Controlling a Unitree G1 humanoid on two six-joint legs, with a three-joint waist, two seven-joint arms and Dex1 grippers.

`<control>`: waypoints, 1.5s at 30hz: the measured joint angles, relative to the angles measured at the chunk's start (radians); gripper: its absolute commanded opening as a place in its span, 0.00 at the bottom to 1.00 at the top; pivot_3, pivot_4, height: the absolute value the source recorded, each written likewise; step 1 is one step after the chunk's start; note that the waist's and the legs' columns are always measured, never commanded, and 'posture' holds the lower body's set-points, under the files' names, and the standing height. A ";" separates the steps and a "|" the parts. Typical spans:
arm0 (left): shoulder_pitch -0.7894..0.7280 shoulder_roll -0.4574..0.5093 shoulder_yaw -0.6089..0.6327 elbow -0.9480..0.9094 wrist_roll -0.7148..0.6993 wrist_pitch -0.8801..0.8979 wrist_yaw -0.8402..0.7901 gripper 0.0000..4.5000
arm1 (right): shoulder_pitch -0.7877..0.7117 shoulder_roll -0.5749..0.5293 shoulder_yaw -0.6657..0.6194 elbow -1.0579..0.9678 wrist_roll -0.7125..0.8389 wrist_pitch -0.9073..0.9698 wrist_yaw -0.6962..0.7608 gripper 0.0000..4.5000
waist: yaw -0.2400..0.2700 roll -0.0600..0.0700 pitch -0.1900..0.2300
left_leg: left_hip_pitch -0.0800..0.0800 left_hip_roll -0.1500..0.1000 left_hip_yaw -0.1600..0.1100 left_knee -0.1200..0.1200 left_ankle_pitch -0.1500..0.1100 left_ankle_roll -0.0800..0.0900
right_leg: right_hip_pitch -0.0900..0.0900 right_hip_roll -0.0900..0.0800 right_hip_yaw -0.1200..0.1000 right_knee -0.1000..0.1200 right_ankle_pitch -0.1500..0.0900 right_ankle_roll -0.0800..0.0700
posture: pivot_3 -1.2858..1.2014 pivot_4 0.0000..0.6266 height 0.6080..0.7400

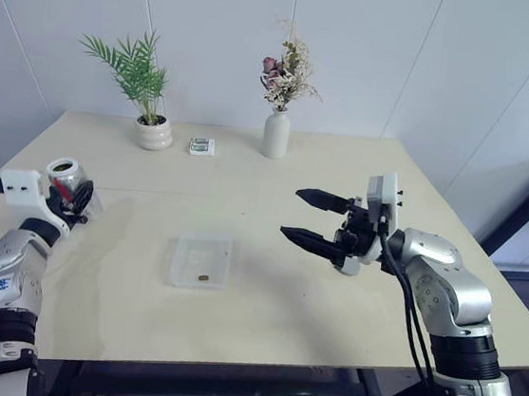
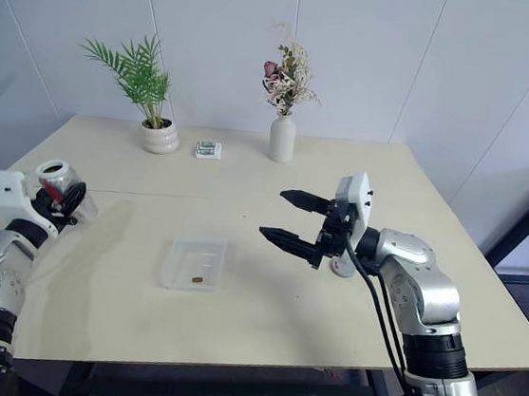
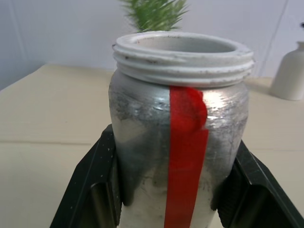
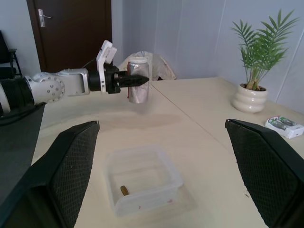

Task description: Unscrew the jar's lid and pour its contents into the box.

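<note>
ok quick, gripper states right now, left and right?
Left gripper: shut on the jar, lid off, held upright above the table's left edge.
Right gripper: jaws open, holding nothing, hovering to the right of the box.

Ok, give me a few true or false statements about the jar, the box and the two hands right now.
1. The left hand grips the jar. True.
2. The jar still wears its lid. False: its threaded mouth is open.
3. A small brownish piece lies in the box. True.
4. The right hand is shut on the lid. False: its fingers stand wide apart and empty.
5. The jar hangs directly over the box. False: it is off to the robot's left of it.
</note>
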 measured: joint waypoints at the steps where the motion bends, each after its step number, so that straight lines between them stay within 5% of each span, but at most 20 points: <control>1: 0.000 -0.003 0.000 0.028 0.010 -0.020 0.005 0.45 | -0.002 0.005 0.009 0.000 -0.005 -0.007 0.000 1.00 | 0.000 0.000 0.000 | 0.000 0.000 0.000 0.000 0.000 0.000 | 0.000 0.000 0.000 0.000 0.000 0.000 | 0.52 0.24 1.00; 15: -0.027 -0.003 0.017 0.256 0.031 -0.147 -0.036 0.45 | -0.014 0.029 0.022 0.001 -0.016 -0.014 0.000 1.00 | 0.000 -0.002 -0.001 | -0.001 0.000 0.000 -0.003 0.000 0.000 | 0.000 0.000 0.000 -0.003 0.000 0.000 | 0.52 0.24 1.00; 22: -0.015 -0.007 -0.002 0.260 0.045 -0.183 -0.095 0.93 | -0.015 0.030 0.023 0.002 -0.016 -0.013 0.001 1.00 | -0.001 -0.002 -0.001 | -0.001 0.000 0.000 -0.003 0.000 0.000 | 0.000 0.000 0.000 -0.003 0.000 0.000 | 0.52 0.24 1.00; 23: 0.003 -0.009 -0.004 0.235 0.046 -0.185 -0.100 0.99 | -0.015 0.030 0.023 0.002 -0.016 -0.013 0.002 1.00 | -0.002 -0.002 -0.001 | -0.001 0.000 0.000 -0.003 0.000 0.000 | 0.000 0.000 0.000 -0.003 0.000 0.000 | 0.52 0.24 1.00; 40: 0.494 0.063 0.138 -0.470 -0.015 0.025 -0.094 0.99 | 0.006 -0.010 0.026 -0.013 0.004 -0.005 0.034 1.00 | -0.003 -0.002 -0.001 | 0.000 0.002 0.003 -0.007 -0.001 -0.001 | 0.000 -0.001 -0.001 -0.010 0.000 -0.002 | 0.52 0.24 1.00; 45: 0.710 0.161 0.136 -0.698 -0.031 0.047 -0.315 0.99 | 0.040 -0.094 0.009 -0.047 0.017 0.016 0.068 1.00 | -0.001 -0.004 -0.001 | -0.001 0.003 0.004 -0.010 -0.001 -0.001 | 0.000 -0.002 -0.001 -0.019 -0.009 -0.020 | 0.52 0.24 1.00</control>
